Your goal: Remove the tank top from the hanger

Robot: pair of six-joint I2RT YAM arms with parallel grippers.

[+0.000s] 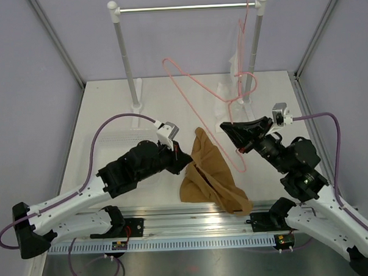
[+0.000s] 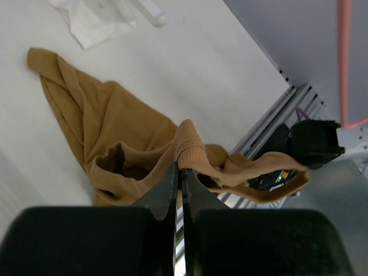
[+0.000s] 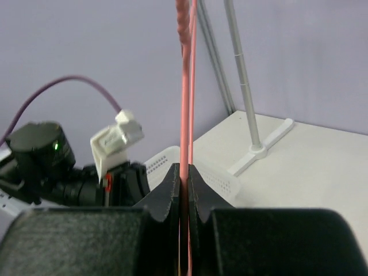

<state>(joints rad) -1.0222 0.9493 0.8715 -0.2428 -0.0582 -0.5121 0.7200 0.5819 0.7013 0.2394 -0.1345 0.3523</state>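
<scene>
The tan tank top (image 1: 207, 177) lies crumpled on the white table near the front rail, one ribbed edge lifted. My left gripper (image 1: 186, 160) is shut on that edge; in the left wrist view the cloth (image 2: 115, 144) bunches over the closed gripper (image 2: 180, 168). My right gripper (image 1: 228, 126) is shut on the pink wire hanger (image 1: 194, 92), held tilted above the table. The wire (image 3: 186, 86) runs straight up out of the right gripper (image 3: 185, 168). The hanger's low corner (image 1: 241, 169) sits just right of the cloth, and the wire looks bare.
A clothes rack (image 1: 187, 7) stands at the back with a second pink hanger (image 1: 247, 22) and a white garment (image 1: 234, 65) on its right end. A white perforated basket (image 1: 126, 140) sits behind the left arm. The rack foot (image 3: 261, 149) is near the right gripper.
</scene>
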